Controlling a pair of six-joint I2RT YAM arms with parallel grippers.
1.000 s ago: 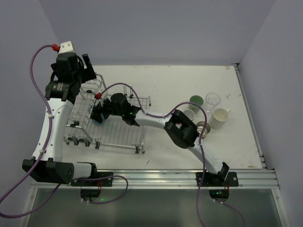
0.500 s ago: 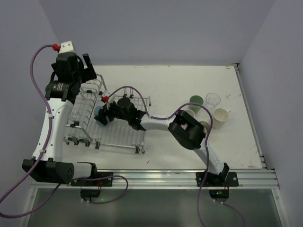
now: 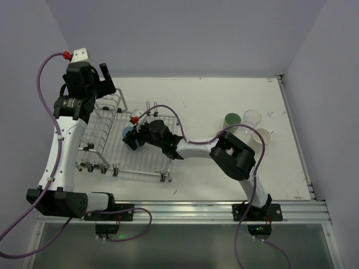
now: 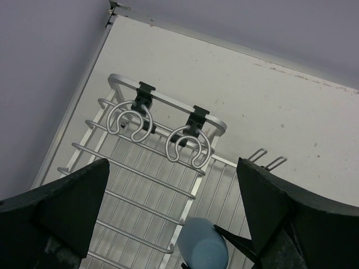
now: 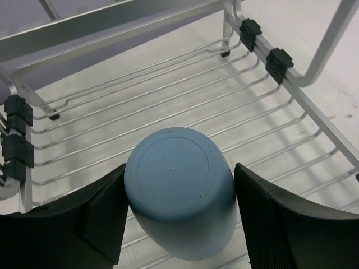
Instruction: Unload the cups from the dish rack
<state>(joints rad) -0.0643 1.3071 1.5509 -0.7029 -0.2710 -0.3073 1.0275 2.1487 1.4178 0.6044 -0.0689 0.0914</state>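
1. While the right gripper clamps the blue cup just above the dish rack, raise it straight up, well clear, before swinging it right.
2. The left gripper hangs wide open and empty.

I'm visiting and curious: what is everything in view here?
Rack: one, silver wire, left half of table.
Blue cup: one, held upside down over the rack.
Green cup: one, right side of table.
Clear cup: one, beside the green one.
Cream cups: two, near them, partly hidden.
Table: one, white.
Left gripper: black, open, above the rack's far end.
Right gripper: black, shut on the blue cup.
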